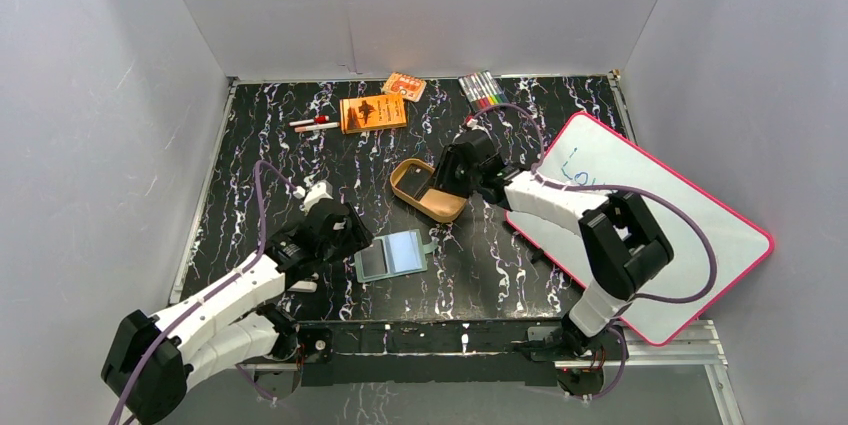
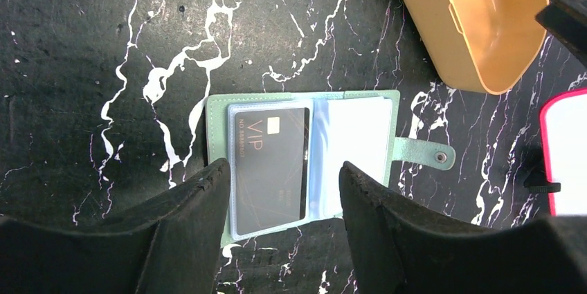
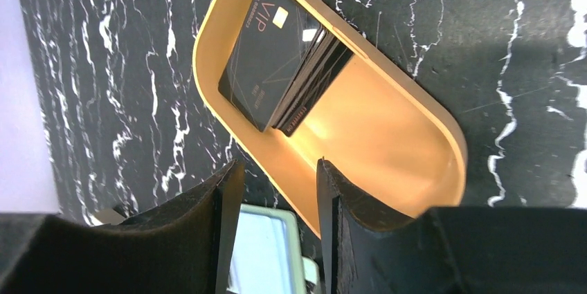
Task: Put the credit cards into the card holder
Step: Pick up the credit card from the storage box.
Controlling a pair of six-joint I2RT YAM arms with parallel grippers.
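Left fingers (image 2: pixel 181 239) released, straddling card holder (image 2: pixel 353 142) edge | right fingers (image 3: pixel 201 239) released, above tin (image 3: pixel 387 142) rim

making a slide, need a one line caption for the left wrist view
Open left gripper over the sage-green folding card holder, one black VIP credit card slotted inside.

Walled in on three sides by plain pale grey panels (image 1: pixel 420 5), with a faint vertical seam in the back one. Below, floored with a black tabletop (image 1: pixel 260 135) veined in white like marble. Edged at left and back with a thin silver metal rail (image 1: pixel 203 210). Lit softly and evenly.
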